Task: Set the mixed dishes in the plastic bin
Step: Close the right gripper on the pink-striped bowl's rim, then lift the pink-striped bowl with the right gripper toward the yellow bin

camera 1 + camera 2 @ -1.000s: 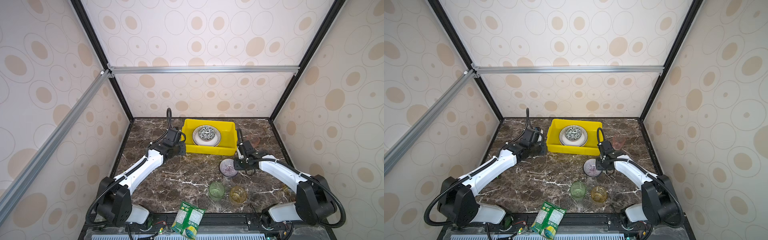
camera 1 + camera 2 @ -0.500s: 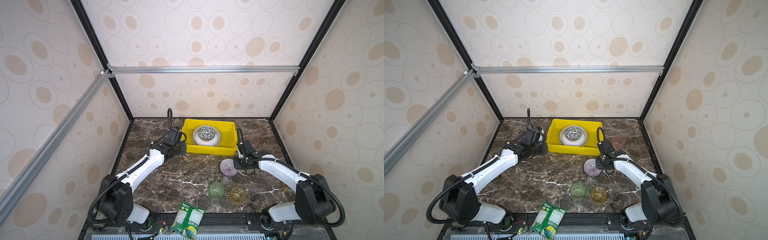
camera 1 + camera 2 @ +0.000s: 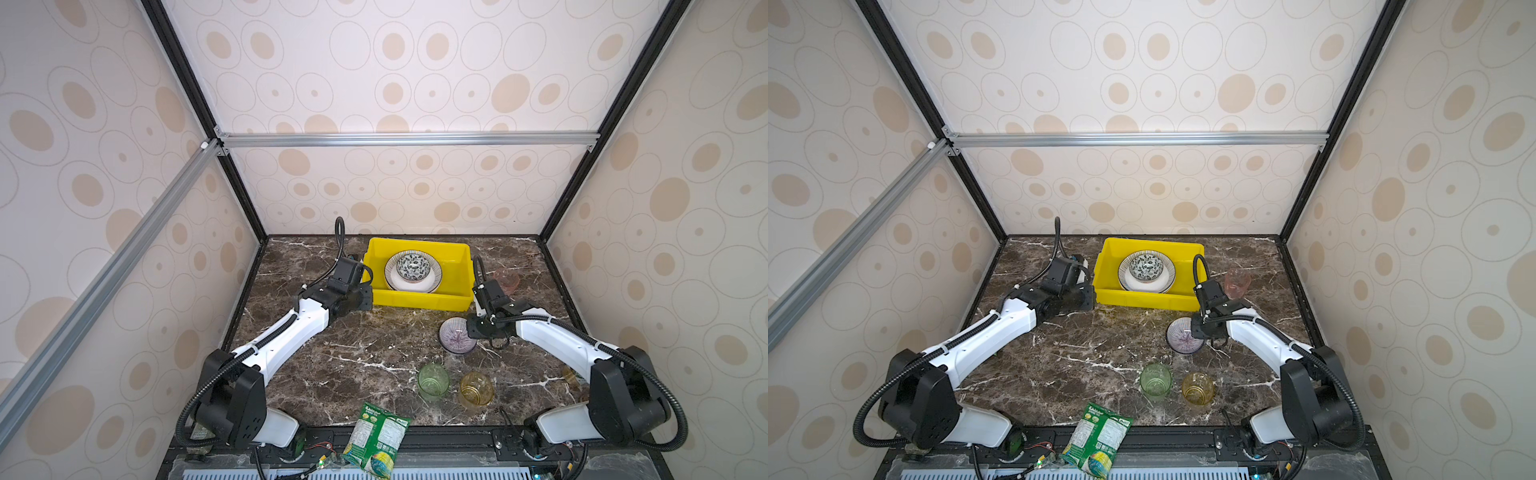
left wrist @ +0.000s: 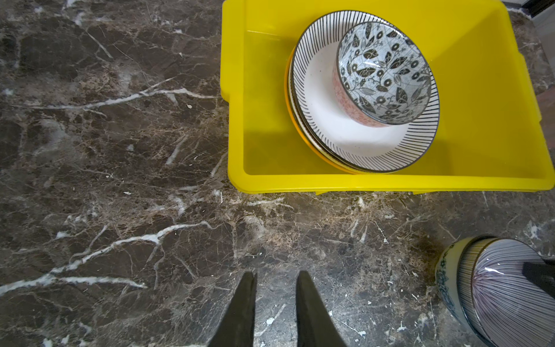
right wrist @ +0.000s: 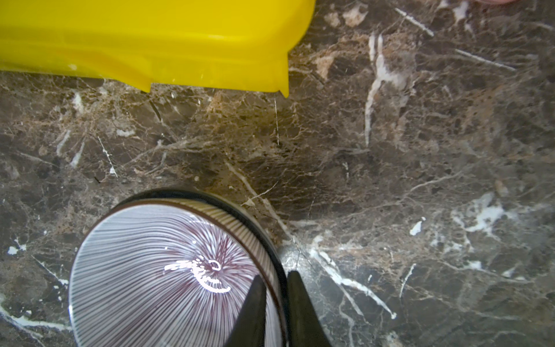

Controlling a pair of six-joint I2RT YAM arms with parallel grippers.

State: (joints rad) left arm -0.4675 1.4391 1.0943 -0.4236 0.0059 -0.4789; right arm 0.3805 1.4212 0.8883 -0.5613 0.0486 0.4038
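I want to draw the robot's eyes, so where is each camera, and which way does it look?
Top views: twin cameras high above the robot, looking down and forward over the marble table and yellow bin; left arm and right arm show whole.
Left wrist: rides the left arm, looking down past the left end effector at the bin and its striped plate.
Right wrist: rides the right arm, looking down at the purple-striped bowl, the right end effector astride its rim.
Shared: both wrist views show the bin and that bowl.
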